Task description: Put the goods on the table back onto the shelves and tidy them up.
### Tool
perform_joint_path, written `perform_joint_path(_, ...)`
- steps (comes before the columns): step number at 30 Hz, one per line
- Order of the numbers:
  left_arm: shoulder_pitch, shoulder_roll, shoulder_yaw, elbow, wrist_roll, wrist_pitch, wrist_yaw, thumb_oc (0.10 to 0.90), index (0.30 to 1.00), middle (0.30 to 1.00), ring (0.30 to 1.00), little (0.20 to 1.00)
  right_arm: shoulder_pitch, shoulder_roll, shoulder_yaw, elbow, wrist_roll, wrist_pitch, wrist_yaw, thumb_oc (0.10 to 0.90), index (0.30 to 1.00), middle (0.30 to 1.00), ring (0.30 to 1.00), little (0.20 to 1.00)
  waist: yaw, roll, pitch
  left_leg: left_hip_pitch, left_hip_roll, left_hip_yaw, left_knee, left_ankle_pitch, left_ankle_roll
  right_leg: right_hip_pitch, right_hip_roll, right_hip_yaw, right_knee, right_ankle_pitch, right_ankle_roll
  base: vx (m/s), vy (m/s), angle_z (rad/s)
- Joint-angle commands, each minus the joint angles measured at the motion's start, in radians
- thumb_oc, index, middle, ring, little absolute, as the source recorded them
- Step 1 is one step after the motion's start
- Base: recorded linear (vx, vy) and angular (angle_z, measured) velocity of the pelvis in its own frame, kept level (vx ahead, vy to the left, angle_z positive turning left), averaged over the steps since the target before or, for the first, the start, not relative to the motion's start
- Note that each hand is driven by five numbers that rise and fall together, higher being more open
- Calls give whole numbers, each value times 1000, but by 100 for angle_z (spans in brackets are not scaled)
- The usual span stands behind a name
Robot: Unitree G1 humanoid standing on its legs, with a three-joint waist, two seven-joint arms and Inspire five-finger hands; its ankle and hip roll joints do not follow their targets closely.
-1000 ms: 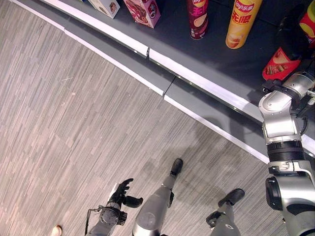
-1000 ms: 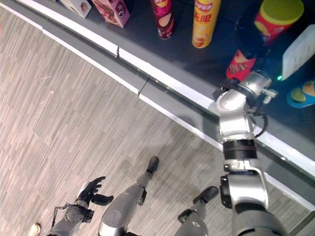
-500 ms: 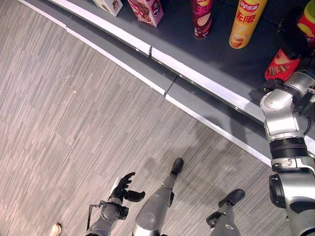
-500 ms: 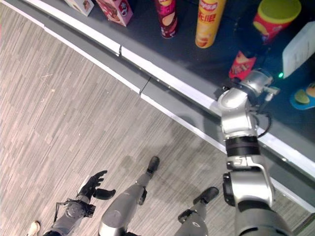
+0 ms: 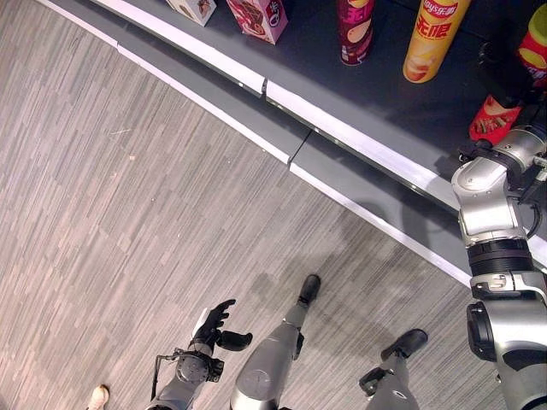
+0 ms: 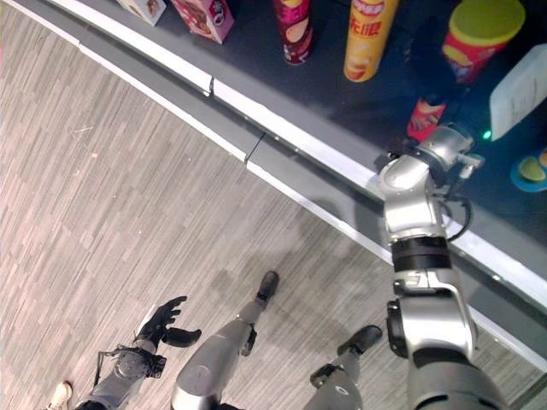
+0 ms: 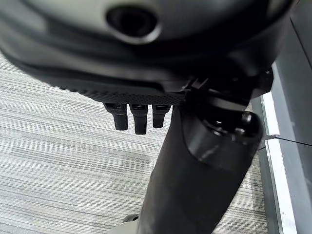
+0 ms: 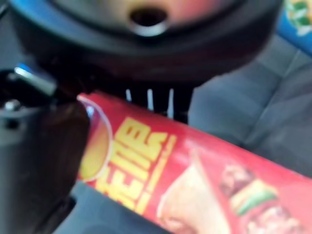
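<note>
A red crisp can (image 6: 473, 40) with a yellow lid stands tilted on the dark shelf (image 5: 376, 94) at the right. My right hand (image 6: 430, 77) is opening round its middle; in the right wrist view the thumb (image 8: 44, 156) and the fingers wrap round the can (image 8: 195, 185). Its lower end (image 5: 494, 120) rests near the shelf's front. My left hand (image 5: 212, 329) hangs low over the floor at the lower left, open and holding nothing, its fingers (image 7: 134, 117) straight.
Further left on the shelf stand a yellow can (image 5: 432, 43), a maroon can (image 5: 355, 34), a pink box (image 5: 256, 15) and a white box (image 5: 192, 7). A blue bag (image 6: 530, 168) and a white card (image 6: 520, 90) lie right of the red can. A person's shoe (image 5: 98, 397) shows at the bottom left.
The red can in my right hand has swung more upright and its lower end has moved further onto the shelf. My left hand shifted a little. The camera shifted slightly.
</note>
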Motion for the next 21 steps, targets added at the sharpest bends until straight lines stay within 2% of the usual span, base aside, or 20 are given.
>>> perform_joint_path(1, 22, 68, -86, 28, -28, -20, 54, 800, 900, 900, 900, 900, -83, -110, 63, -70, -52, -67, -67, 800, 900, 900, 900, 900, 8, 25, -65, -32, 9, 3, -4, -61, -9, -27, -68, 41, 130, -86, 87, 0, 0, 0)
perform_joint_path(12, 19, 62, -87, 35, -29, -13, 52, 800, 900, 900, 900, 900, -57, -101, 46, -75, -43, -62, -77, 800, 900, 900, 900, 900, 6, 11, -80, -21, 9, 0, -6, -68, -8, -10, -65, 34, 123, -86, 88, 0, 0, 0)
perform_joint_path(18, 18, 47, -85, 58, -24, 0, 49, 800, 900, 900, 900, 900, 5, -53, 30, -88, -22, -68, -70, 800, 900, 900, 900, 900, -8, -17, -99, 2, 22, 8, -12, -71, -12, 13, -57, 36, 107, -79, 88, -2, -3, 5)
perform_joint_path(20, 15, 33, -81, 72, -23, 8, 45, 800, 900, 900, 900, 900, 53, -18, 23, -105, -13, -74, -53, 800, 900, 900, 900, 900, -18, -40, -112, 13, 31, 19, -11, -76, -15, 26, -51, 34, 93, -67, 88, 0, 0, 0)
perform_joint_path(21, 17, 35, -82, 73, -22, 8, 45, 800, 900, 900, 900, 900, 57, -17, 21, -108, -14, -73, -52, 800, 900, 900, 900, 900, -17, -41, -114, 14, 31, 19, -11, -77, -15, 27, -51, 34, 91, -66, 88, -84, 29, -2)
